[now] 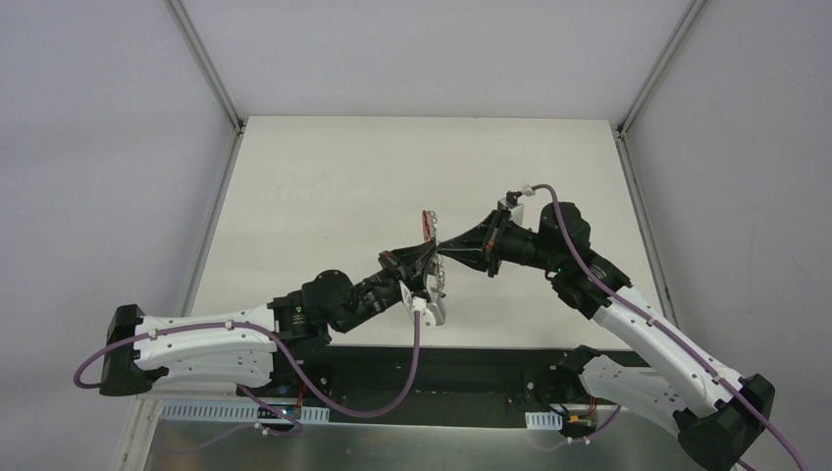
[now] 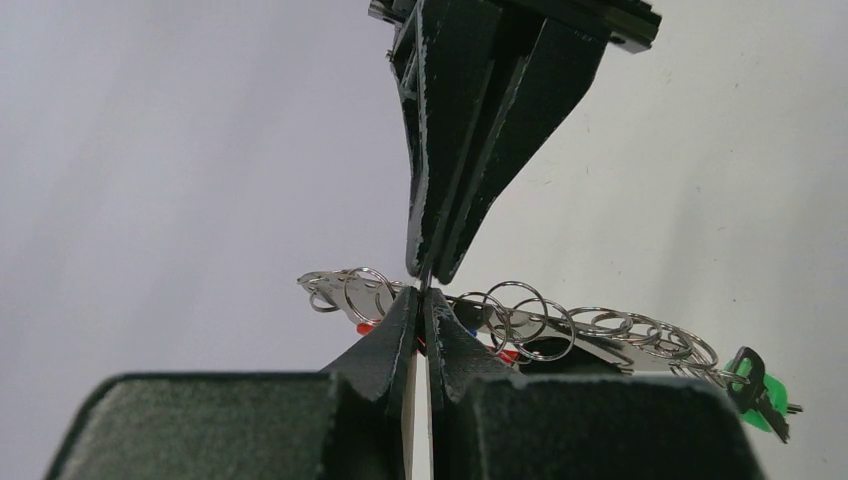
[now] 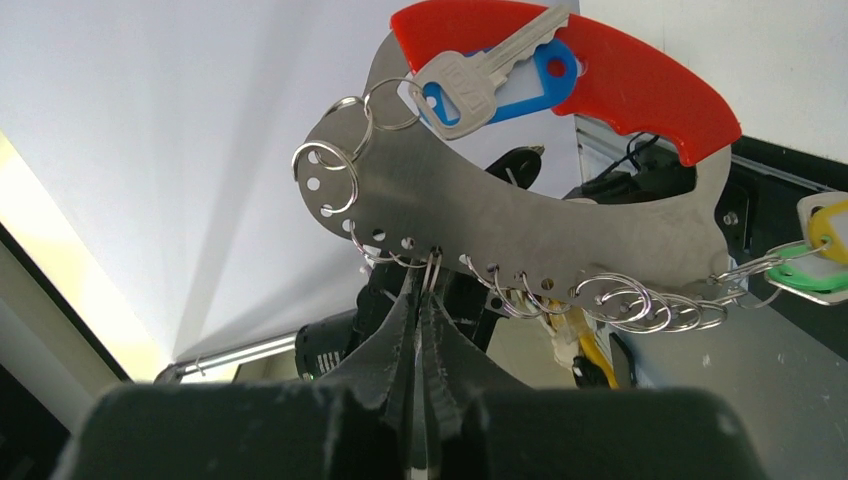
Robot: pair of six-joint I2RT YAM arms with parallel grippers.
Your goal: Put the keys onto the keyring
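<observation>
My left claw [image 2: 420, 300] and right claw [image 3: 425, 295] both pinch shut on the keyring [image 3: 520, 225], above the desk [image 1: 343, 177].
Flat steel crescent, red plastic grip [image 3: 640, 80], holed edge strung with wire split rings [image 3: 640, 300]; blue-tagged key [image 3: 480, 80] near the grip, green key [image 3: 800, 265] and yellow key [image 3: 830, 225] at one end.

Keyring [image 3: 560, 235]: flat plate of brushed metal, dull satin sheen; its red section [image 3: 620, 75] is smooth, glossy plastic. Wire rings [image 3: 630, 300]: thin bright metal, polished. Key [image 3: 470, 85]: silvery metal blade, smooth blue plastic tag. My fingers [image 3: 395, 330]: matt black plastic, rough along the edges. Table [image 1: 343, 186]: matt pale surface.
</observation>
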